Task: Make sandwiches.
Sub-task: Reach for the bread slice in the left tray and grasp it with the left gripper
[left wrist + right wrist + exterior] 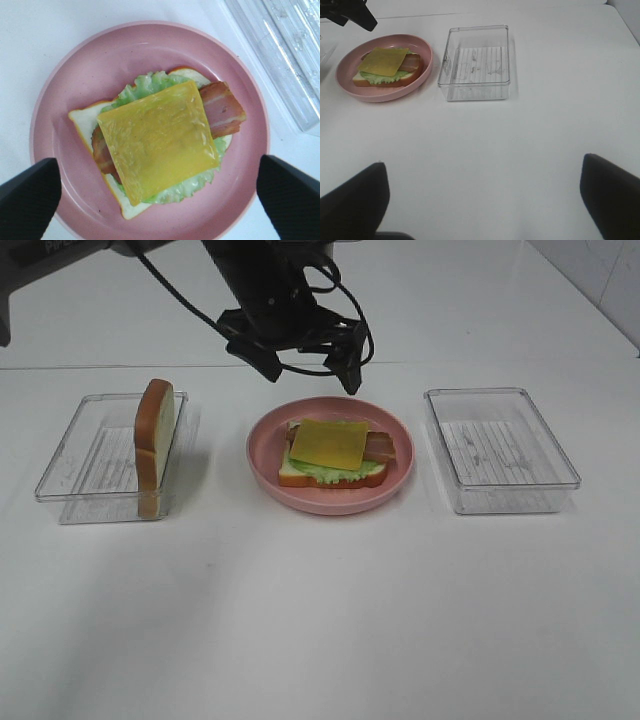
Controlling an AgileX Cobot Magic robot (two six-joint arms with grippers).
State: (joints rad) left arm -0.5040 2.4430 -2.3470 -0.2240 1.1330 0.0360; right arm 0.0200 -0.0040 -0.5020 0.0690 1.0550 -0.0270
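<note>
An open-faced sandwich lies on the pink plate: a bread slice, green lettuce, bacon and a yellow cheese square on top. It also shows in the right wrist view. A second bread slice stands on edge in the left clear tray. My left gripper hangs open and empty above the back of the plate, its fingers wide apart either side of the sandwich. My right gripper is open and empty over bare table, out of the high view.
An empty clear tray stands right of the plate and shows in the right wrist view. The plate also appears in the left wrist view and the right wrist view. White table surrounds everything.
</note>
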